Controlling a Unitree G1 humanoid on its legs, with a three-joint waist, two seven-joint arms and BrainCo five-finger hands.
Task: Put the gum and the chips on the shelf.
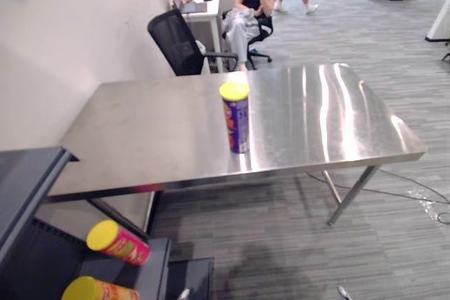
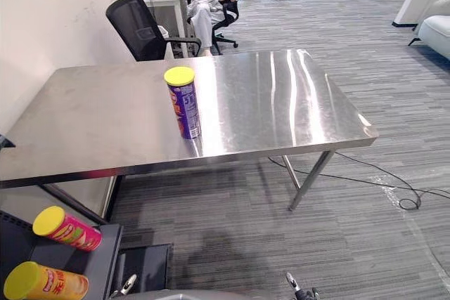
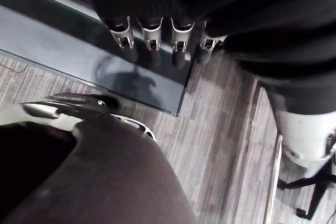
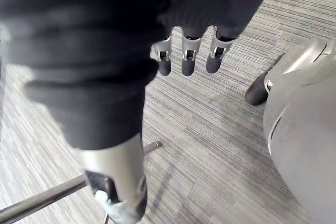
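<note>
Left eye view: purple chips can (image 1: 237, 121) upright on table (image 1: 140, 131), untouched. Pink can (image 1: 119, 242) and orange can (image 1: 98, 291) already lie on shelf (image 1: 28, 180). Gum: cannot tell which. Left hand (image 3: 152, 30) and right hand (image 4: 189, 56) hang empty, fingers relaxed. Purple can likely remains.

Steel table (image 1: 140, 131) on grey carpet (image 1: 281, 244) beside a white wall (image 1: 70, 33), black chair (image 1: 176, 43) behind it.

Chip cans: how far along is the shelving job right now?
Done: two yellow-lidded chip cans, a pink can and an orange can, lie on the dark shelf. In hand: nothing; the left hand and right hand hang open. Left: the purple chip can stands upright on the steel table. Whether any can holds gum, I cannot tell.
</note>
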